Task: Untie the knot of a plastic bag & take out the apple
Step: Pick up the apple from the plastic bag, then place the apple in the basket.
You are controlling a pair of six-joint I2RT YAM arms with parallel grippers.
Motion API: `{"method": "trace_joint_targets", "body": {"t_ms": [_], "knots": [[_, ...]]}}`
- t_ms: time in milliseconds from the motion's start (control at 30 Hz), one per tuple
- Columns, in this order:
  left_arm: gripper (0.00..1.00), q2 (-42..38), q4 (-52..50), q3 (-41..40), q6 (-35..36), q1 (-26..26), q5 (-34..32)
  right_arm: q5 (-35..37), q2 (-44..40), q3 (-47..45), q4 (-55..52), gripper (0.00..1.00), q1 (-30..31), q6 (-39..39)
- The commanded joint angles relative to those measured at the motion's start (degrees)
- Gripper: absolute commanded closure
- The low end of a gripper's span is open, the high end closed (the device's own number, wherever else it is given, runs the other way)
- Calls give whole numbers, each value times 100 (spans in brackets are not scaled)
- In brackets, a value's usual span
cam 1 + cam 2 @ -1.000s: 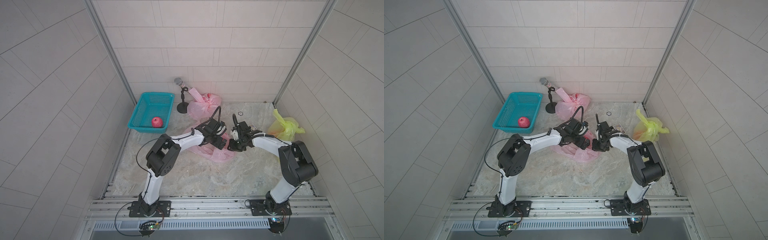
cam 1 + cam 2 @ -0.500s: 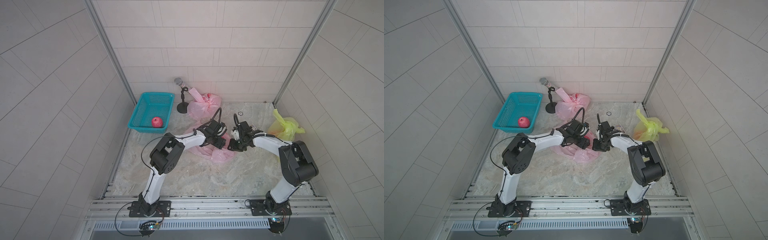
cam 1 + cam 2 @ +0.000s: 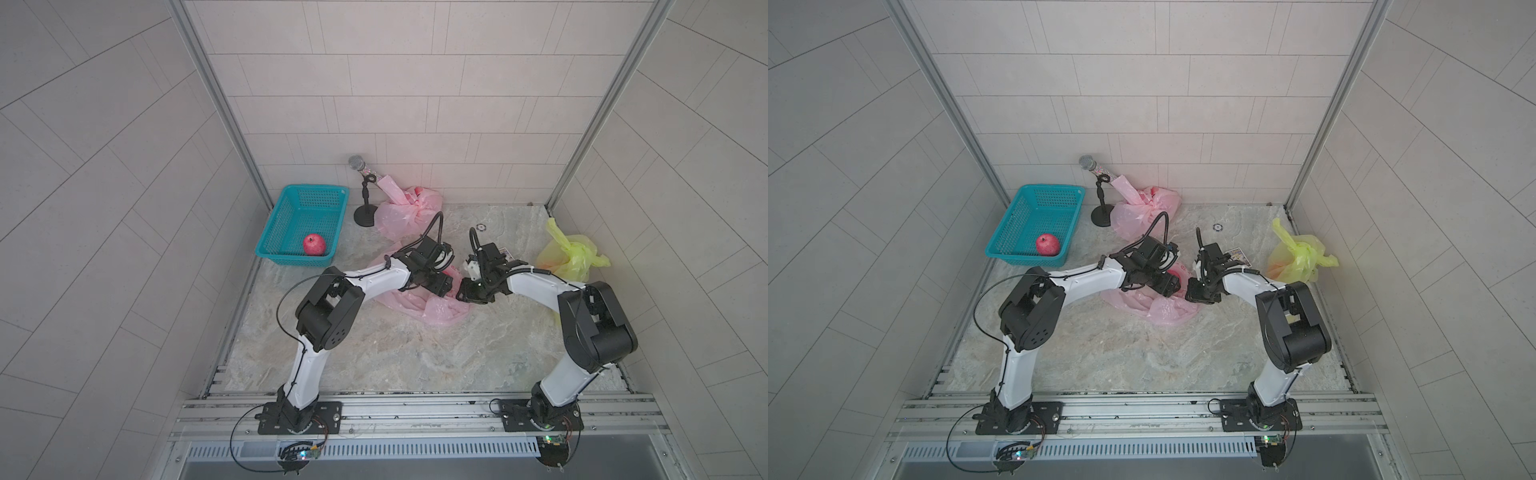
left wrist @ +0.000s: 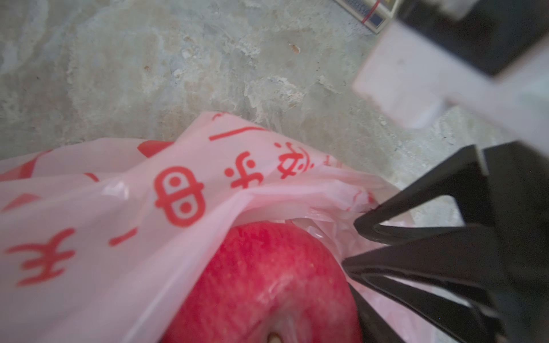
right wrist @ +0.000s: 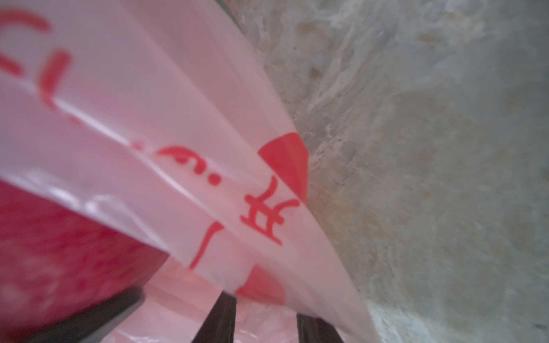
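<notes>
L gripper (image 3: 446, 286) narrowed; apple (image 4: 261, 285) just beside R fingertips (image 4: 370, 222).

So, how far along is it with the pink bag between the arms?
Knot looks undone: the pink bag lies open, the apple showing at its mouth. In hand: both sets of jaws are at that mouth. Left: lifting the apple clear of the bag.

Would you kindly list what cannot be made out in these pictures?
- Left gripper: fingers hidden under its wrist in both top views, only one showing in the left wrist view; grip on apple unclear.
- Right gripper: bag covers its fingertips in the blurred right wrist view; grip unclear.
- Yellow bag: contents unclear through its plastic, both top views.
</notes>
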Motion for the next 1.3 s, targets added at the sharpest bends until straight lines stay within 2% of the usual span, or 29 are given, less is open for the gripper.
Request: {"method": "trace_joint_targets", "body": {"t_ms": [0, 167, 333, 467, 600, 633, 667, 867, 1033, 1267], "knots": [[40, -602, -317, -73, 94, -28, 280, -12, -76, -25, -32, 63, -33, -32], [41, -1204, -544, -364, 74, 15, 284, -38, -117, -25, -33, 62, -33, -33], [41, -1988, -566, -606, -312, 479, 129, -83, -260, 41, -150, 56, 6, -50], [42, -2508, -541, -717, -550, 1183, -72, -39, -504, 134, -343, 38, 130, -112], [42, -2682, -802, -538, -589, 2013, -191, -72, -715, 309, -569, 21, 218, -121], [41, -2690, -843, -478, -573, 2172, -224, -80, -757, 351, -628, 16, 234, -121], [41, -2679, -909, -421, -544, 2370, -236, -100, -817, 397, -701, 1, 252, -124], [41, -2313, -926, -82, -478, 3422, -325, -117, -1187, 778, -1261, 0, 310, -195], [41, -1853, -798, 190, -475, 4086, -557, -132, -1472, 1226, -1684, 0, 318, -298], [41, -1017, -986, 870, -430, 4697, -1174, -175, -1323, 1858, -1985, 0, 327, -420]]}}
